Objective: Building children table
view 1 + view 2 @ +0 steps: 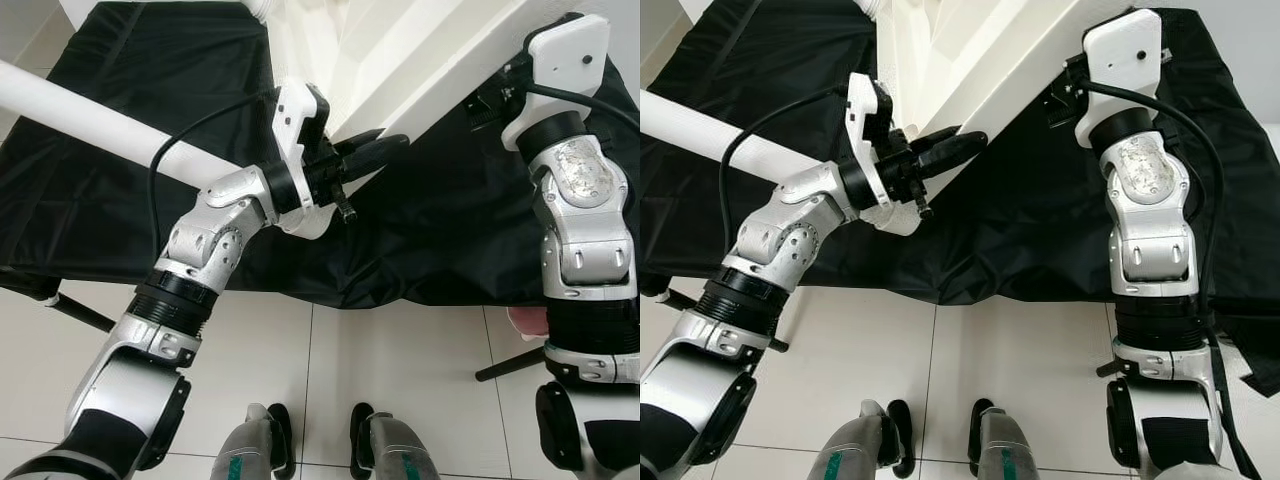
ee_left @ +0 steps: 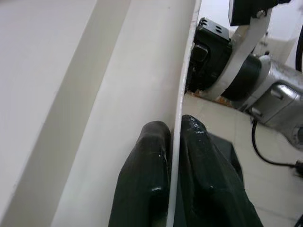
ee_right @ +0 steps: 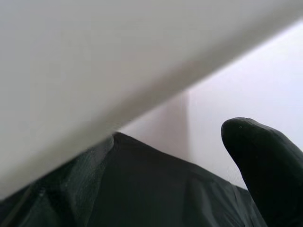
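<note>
Pale floor tiles (image 1: 400,360) lie beneath me, and ahead a black cloth (image 1: 130,200) is draped over a low surface. On that cloth rests the white children's table (image 1: 970,50), turned so its underside frame faces me, with one round white leg (image 1: 90,120) running out toward my left across the cloth. My left gripper (image 1: 385,150) reaches forward to the near edge of a white panel of the table; in the left wrist view my two black fingers (image 2: 147,179) are closed tight on the thin white panel edge (image 2: 182,104), one finger on each side of it (the edge runs straight up between them). My right arm (image 1: 1145,200) is raised at the right side of the table, its white wrist housing up against the table's right edge where the panel meets the cloth. My right gripper (image 3: 258,161) sits close under the white panel in its wrist view, with one black fingertip visible over the dark cloth; I cannot tell whether it is open or closed. At the bottom of the head views I can see my own feet (image 1: 320,440) on the tiles.
</note>
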Robot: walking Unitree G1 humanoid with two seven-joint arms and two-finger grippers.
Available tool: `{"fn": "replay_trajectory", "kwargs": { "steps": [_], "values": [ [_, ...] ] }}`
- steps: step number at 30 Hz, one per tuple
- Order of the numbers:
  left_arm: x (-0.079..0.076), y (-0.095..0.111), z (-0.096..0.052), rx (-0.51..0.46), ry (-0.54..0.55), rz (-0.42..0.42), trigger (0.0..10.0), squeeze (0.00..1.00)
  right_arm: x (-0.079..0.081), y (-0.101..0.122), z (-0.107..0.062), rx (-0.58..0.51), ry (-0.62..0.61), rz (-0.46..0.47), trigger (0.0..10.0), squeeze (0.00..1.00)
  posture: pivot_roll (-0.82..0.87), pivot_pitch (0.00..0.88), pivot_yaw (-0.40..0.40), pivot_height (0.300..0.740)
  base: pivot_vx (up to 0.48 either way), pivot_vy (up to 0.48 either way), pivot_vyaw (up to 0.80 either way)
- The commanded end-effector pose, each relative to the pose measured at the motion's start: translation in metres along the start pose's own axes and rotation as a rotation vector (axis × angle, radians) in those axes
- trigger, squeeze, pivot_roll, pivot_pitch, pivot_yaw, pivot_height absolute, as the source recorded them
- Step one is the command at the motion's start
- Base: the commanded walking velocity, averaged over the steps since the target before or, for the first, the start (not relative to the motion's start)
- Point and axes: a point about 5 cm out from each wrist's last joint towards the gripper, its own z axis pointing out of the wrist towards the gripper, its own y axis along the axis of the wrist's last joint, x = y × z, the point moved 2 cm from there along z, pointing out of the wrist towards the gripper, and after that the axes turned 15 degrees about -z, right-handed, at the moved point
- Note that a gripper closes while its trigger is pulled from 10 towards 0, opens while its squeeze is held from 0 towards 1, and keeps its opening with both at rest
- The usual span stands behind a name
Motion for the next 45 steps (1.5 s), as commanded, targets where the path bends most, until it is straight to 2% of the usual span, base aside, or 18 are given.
{"fn": "replay_trajectory", "kwargs": {
  "steps": [1,4,7,8,11,12,17,19,20,21,22,33,37,38,39,43,44,45],
  "values": [
    [-0.044,-0.019,0.014,0.109,-0.514,-0.113,0.0,0.0,0.027,0.053,0.005,-0.246,0.134,0.021,10.0,0.0,-0.19,0.171,0.031,0.74,0.0,0.0,0.0],
    [-0.041,-0.017,0.014,0.052,-0.486,-0.17,0.0,0.0,0.028,0.055,0.005,-0.249,0.141,0.023,10.0,0.0,-0.2,0.168,0.034,0.74,0.0,0.0,0.0],
    [-0.038,-0.017,0.016,0.035,-0.466,-0.18,0.0,0.0,0.028,0.055,0.005,-0.25,0.143,0.025,10.0,0.0,-0.2,0.168,0.033,0.74,0.0,0.0,0.0],
    [-0.035,-0.019,0.017,0.045,-0.439,-0.17,9.2,0.0,0.029,0.055,0.005,-0.251,0.144,0.025,10.0,0.0,-0.2,0.167,0.032,0.74,0.0,0.0,0.0],
    [-0.03,-0.022,0.018,0.072,-0.408,-0.165,10.0,0.0,0.029,0.055,0.006,-0.251,0.147,0.027,10.0,0.0,-0.2,0.167,0.033,0.74,0.0,0.0,0.0],
    [-0.029,-0.024,0.017,0.087,-0.406,-0.164,10.0,1.0,0.029,0.055,0.006,-0.251,0.148,0.027,10.0,0.0,-0.2,0.168,0.033,0.74,0.0,0.0,0.0],
    [-0.029,-0.025,0.016,0.098,-0.405,-0.163,10.0,1.0,0.029,0.055,0.006,-0.25,0.148,0.028,10.0,0.0,-0.2,0.169,0.032,0.74,0.0,0.0,0.0],
    [-0.028,-0.034,0.011,0.153,-0.403,-0.141,10.0,1.0,0.03,0.055,0.007,-0.248,0.151,0.029,10.0,0.0,-0.19,0.172,0.029,0.74,0.0,0.0,0.0],
    [-0.028,-0.037,0.009,0.169,-0.393,-0.134,10.0,0.81,0.03,0.054,0.007,-0.247,0.152,0.029,10.0,0.0,-0.19,0.173,0.027,0.74,0.0,0.0,0.0],
    [-0.027,-0.039,0.008,0.177,-0.386,-0.13,10.0,0.81,0.03,0.054,0.007,-0.246,0.152,0.03,10.0,0.0,-0.19,0.173,0.027,0.74,0.0,0.0,0.0],
    [-0.026,-0.039,0.008,0.182,-0.376,-0.121,10.0,0.0,0.03,0.054,0.007,-0.245,0.153,0.031,10.0,0.0,-0.19,0.173,0.026,0.74,0.0,0.0,0.0],
    [-0.021,-0.033,0.007,0.163,-0.329,-0.092,10.0,0.0,0.031,0.054,0.008,-0.245,0.154,0.035,10.0,0.0,-0.18,0.172,0.023,0.74,0.0,0.0,0.0],
    [-0.014,-0.031,0.007,0.174,-0.245,-0.019,10.0,0.0,0.031,0.05,0.003,-0.219,0.141,0.043,10.0,0.0,-0.18,0.176,0.027,0.74,0.0,0.0,0.0],
    [-0.013,-0.03,0.007,0.178,-0.233,-0.001,10.0,0.69,0.03,0.048,0.001,-0.21,0.136,0.045,10.0,0.0,-0.18,0.176,0.027,0.74,0.0,0.0,0.0],
    [-0.013,-0.029,0.007,0.179,-0.236,0.009,10.0,1.0,0.03,0.047,0.0,-0.204,0.131,0.045,10.0,0.0,-0.17,0.177,0.031,0.74,0.0,0.0,0.0],
    [-0.01,-0.028,0.009,0.198,-0.204,0.077,10.0,1.0,0.028,0.042,-0.004,-0.18,0.114,0.05,10.0,0.0,-0.17,0.178,0.033,0.74,0.0,0.0,0.0],
    [-0.009,-0.026,0.011,0.196,-0.182,0.103,10.0,0.0,0.028,0.04,-0.006,-0.167,0.106,0.052,10.0,0.0,-0.17,0.179,0.039,0.74,0.0,0.0,0.0],
    [-0.009,-0.026,0.011,0.196,-0.182,0.103,10.0,0.0,0.028,0.04,-0.006,-0.167,0.106,0.052,10.0,0.0,-0.17,0.179,0.039,0.74,0.0,0.0,0.0]
  ]
}}
